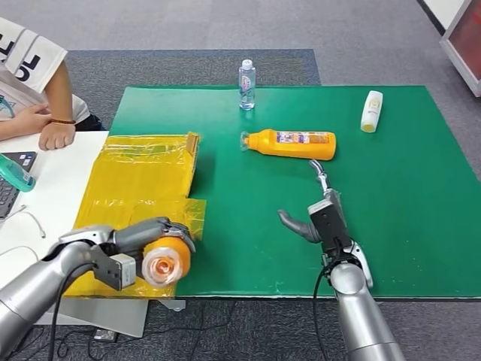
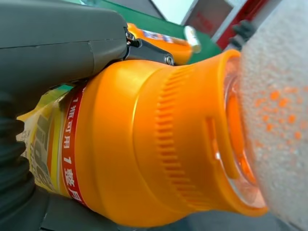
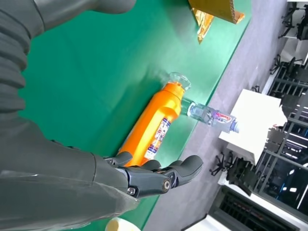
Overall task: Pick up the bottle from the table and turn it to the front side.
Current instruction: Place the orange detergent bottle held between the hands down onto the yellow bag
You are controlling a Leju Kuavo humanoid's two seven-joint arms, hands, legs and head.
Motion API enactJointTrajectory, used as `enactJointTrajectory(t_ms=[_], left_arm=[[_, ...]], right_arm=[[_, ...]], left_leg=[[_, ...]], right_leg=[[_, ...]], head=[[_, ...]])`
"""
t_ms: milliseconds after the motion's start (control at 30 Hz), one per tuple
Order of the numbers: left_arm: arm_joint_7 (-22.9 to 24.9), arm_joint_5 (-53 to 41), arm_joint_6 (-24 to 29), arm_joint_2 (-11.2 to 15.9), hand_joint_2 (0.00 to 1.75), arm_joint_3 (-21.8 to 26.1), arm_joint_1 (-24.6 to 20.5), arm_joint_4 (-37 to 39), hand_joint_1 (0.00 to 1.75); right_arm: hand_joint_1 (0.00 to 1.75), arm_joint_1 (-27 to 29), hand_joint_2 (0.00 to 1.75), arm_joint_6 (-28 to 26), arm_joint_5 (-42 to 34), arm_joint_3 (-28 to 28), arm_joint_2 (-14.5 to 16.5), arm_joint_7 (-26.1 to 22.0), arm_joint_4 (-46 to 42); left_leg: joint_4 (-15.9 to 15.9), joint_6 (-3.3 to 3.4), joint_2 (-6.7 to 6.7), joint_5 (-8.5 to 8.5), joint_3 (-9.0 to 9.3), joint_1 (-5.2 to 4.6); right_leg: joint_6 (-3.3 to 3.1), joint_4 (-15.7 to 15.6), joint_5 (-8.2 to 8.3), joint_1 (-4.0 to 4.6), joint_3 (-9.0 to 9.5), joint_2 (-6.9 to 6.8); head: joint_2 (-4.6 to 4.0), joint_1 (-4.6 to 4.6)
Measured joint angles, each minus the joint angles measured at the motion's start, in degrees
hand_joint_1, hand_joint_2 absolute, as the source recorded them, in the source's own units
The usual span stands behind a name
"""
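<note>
Two orange bottles are in the scene. One orange bottle (image 1: 166,263) is held by the left hand (image 1: 149,239) at the near edge of the table, just where the green mat (image 1: 397,226) meets the yellow plastic sheet (image 1: 136,177). It lies on its side in the hand with its clear cap end turned toward the robot. The dark fingers (image 1: 170,228) curl over the top of its body and the thumb is hidden beneath; in the left wrist view the fingers (image 2: 148,50) press along the bottle's (image 2: 145,144) shoulder, and a red band with white print wraps the body beside the ribbed orange neck.

The second orange bottle (image 1: 292,143) lies on its side toward the middle of the mat's far half, its cap pointing to the left edge and its printed label facing up. The right hand (image 1: 323,214) hovers above the mat on the near side of that bottle, holding nothing. Its fingers (image 1: 319,171) reach out straight toward the bottle, the tips just short of its base end, and the thumb (image 1: 292,223) is spread out to the left. The right wrist view shows the fingers (image 3: 163,178) extended and apart from the thumb, with the lying bottle (image 3: 154,127) beyond them.

A small clear water bottle (image 1: 246,84) stands upright at the far edge of the mat. A white and yellow bottle (image 1: 371,111) lies near the far right corner. At the left, a person's forearm (image 1: 56,113) rests on a white table (image 1: 51,188) beside the yellow sheet.
</note>
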Motion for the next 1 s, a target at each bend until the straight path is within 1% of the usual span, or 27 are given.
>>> enactJointTrajectory(t_ms=[100,167,300,400,500,600,700,800,900,1000], left_arm=[[1.5,0.6,-1.3,3.6,1.75,-1.4,-3.4,0.5,1.75],[2.1,1.2,-1.7,5.7,1.75,-2.1,-4.7,0.8,1.75],[3.1,3.0,-2.4,8.8,1.75,-3.6,-6.4,0.9,1.75],[5.4,4.5,-4.8,11.3,1.75,-5.5,-8.9,0.9,1.75],[9.8,6.9,-9.8,14.0,1.75,-9.1,-13.7,1.1,1.75],[14.5,8.9,-14.1,15.7,1.75,-14.1,-19.7,1.9,1.75],[18.6,10.3,-16.3,16.0,1.75,-20.5,-26.1,3.6,1.75],[21.3,11.2,-15.9,15.1,1.75,-27.7,-31.2,6.2,1.75],[22.6,11.0,-13.9,13.1,1.75,-34.1,-34.1,9.9,1.75],[23.1,9.1,-11.2,10.7,1.75,-38.6,-34.8,14.3,1.75]], right_arm=[[0.00,-0.4,1.75,0.5,-0.3,0.0,0.0,-0.4,0.9],[0.00,-0.7,1.75,0.8,-0.4,0.0,0.0,-0.6,1.5],[0.00,-1.5,1.75,0.9,-0.1,0.3,0.0,-0.6,2.7],[0.00,-1.9,1.75,0.8,0.1,0.8,0.0,-0.5,3.5],[0.00,-2.4,1.75,0.8,0.3,1.5,0.1,-0.4,4.3],[0.00,-3.2,1.75,0.9,0.7,2.4,0.5,-0.4,5.3],[0.00,-4.0,1.75,1.3,1.4,3.7,1.2,-0.4,6.6],[0.00,-4.7,1.75,1.5,2.1,5.0,2.1,-0.2,8.4],[0.00,-5.1,1.75,1.4,2.7,6.1,2.9,0.1,10.1],[0.00,-5.4,1.75,1.4,3.2,6.9,3.6,0.2,11.5]], left_leg=[[0.0,-0.14,0.01,0.06,0.04,0.09],[0.0,-0.19,0.01,0.11,0.04,0.12],[0.0,-0.19,0.01,0.15,0.03,0.14],[0.0,-0.19,0.01,0.15,0.02,0.15],[0.0,-0.20,0.01,0.15,-0.03,0.17],[0.0,-0.21,0.00,0.17,-0.06,0.18],[0.0,-0.21,-0.01,0.17,-0.08,0.19],[0.0,-0.21,-0.01,0.17,-0.08,0.18],[0.0,-0.21,-0.01,0.17,-0.08,0.17],[0.0,-0.21,0.00,0.17,-0.09,0.17]], right_leg=[[-0.11,0.0,0.05,0.07,0.00,0.03],[-0.14,0.0,0.06,0.11,-0.01,0.02],[-0.17,0.1,0.05,0.13,0.00,0.02],[-0.18,0.1,0.06,0.14,-0.03,0.02],[-0.19,0.1,0.06,0.15,-0.09,0.02],[-0.19,0.1,0.06,0.17,-0.13,0.01],[-0.20,0.1,0.07,0.17,-0.13,0.01],[-0.20,0.1,0.07,0.16,-0.13,0.01],[-0.20,0.1,0.07,0.15,-0.13,0.01],[-0.20,0.1,0.07,0.15,-0.14,0.02]], head=[[0.00,-0.01],[0.00,-0.01],[0.00,0.01],[0.00,0.01],[0.00,-0.01],[0.00,-0.01],[0.00,0.01],[0.00,0.00],[0.00,0.00],[0.00,-0.01]])
